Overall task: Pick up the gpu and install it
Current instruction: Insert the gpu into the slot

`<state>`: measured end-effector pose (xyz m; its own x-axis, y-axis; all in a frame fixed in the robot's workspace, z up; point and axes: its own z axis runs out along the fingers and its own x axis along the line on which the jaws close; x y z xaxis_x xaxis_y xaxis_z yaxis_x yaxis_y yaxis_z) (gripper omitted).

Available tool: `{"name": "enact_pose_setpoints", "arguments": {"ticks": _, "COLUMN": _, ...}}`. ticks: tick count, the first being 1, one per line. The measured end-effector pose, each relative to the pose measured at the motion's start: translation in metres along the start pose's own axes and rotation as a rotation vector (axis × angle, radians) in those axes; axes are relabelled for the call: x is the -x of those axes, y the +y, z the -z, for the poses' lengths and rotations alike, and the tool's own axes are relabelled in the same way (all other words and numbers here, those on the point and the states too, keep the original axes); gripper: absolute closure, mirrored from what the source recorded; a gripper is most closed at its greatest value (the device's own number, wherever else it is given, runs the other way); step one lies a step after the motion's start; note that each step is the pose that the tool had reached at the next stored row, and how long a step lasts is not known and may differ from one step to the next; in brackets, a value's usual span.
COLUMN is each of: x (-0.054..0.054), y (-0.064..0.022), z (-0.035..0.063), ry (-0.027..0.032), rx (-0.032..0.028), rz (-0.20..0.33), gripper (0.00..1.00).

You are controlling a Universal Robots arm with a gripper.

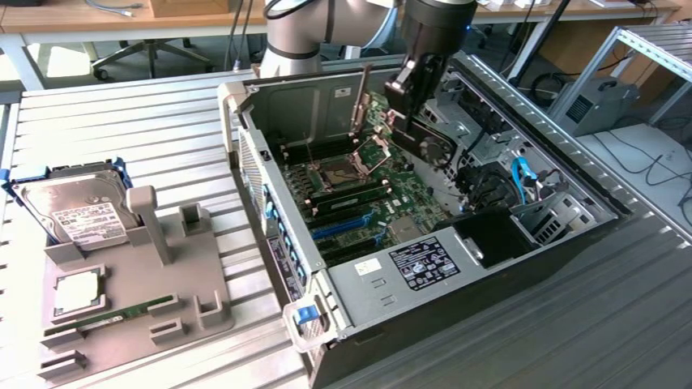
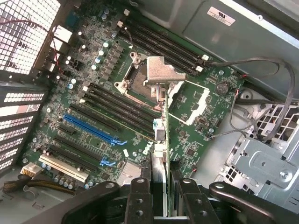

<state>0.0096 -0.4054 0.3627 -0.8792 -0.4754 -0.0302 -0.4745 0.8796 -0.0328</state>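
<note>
Wrist view: end effector (image 2: pixel 161 186) clamps the gpu (image 2: pixel 163 133) edge-on, long axis pointing toward the motherboard (image 2: pixel 93 93), silver bracket (image 2: pixel 163 72) farthest

Your grey fixture (image 1: pixel 190 267), exterior view's left
Hard drive (image 1: pixel 78 212) propped at one end, memory stick (image 1: pixel 125 312) lying flat.

White letters "DELL" (image 2: pixel 146 150) stand on the motherboard (image 2: pixel 93 105), near its blue slot (image 2: pixel 88 129). The white sticker (image 2: pixel 222 15) beyond the motherboard is not readable.
</note>
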Motion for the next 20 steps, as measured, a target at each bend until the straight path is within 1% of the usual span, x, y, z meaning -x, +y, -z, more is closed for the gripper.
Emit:
{"name": "enact_pose_setpoints", "arguments": {"ticks": 1, "x": 0.0000, "y": 0.0000, "z": 0.0000, "ry": -0.0009, "rx": 0.0009, "rz": 0.028, "gripper": 0.73}}
{"name": "enact_pose_setpoints", "arguments": {"ticks": 2, "x": 0.0000, "y": 0.0000, "z": 0.0000, "ry": -0.0024, "rx": 0.0022, "rz": 0.072, "gripper": 0.73}}
{"name": "enact_pose_setpoints", "arguments": {"ticks": 4, "x": 0.0000, "y": 0.0000, "z": 0.0000, "ry": -0.0039, "rx": 0.0035, "rz": 0.117, "gripper": 0.73}}
{"name": "enact_pose_setpoints", "arguments": {"ticks": 12, "x": 0.0000, "y": 0.0000, "z": 0.0000, "ry": -0.0051, "rx": 0.0047, "rz": 0.157, "gripper": 0.73}}
{"name": "enact_pose_setpoints", "arguments": {"ticks": 20, "x": 0.0000, "y": 0.0000, "z": 0.0000, "ry": -0.0059, "rx": 0.0055, "rz": 0.181, "gripper": 0.73}}
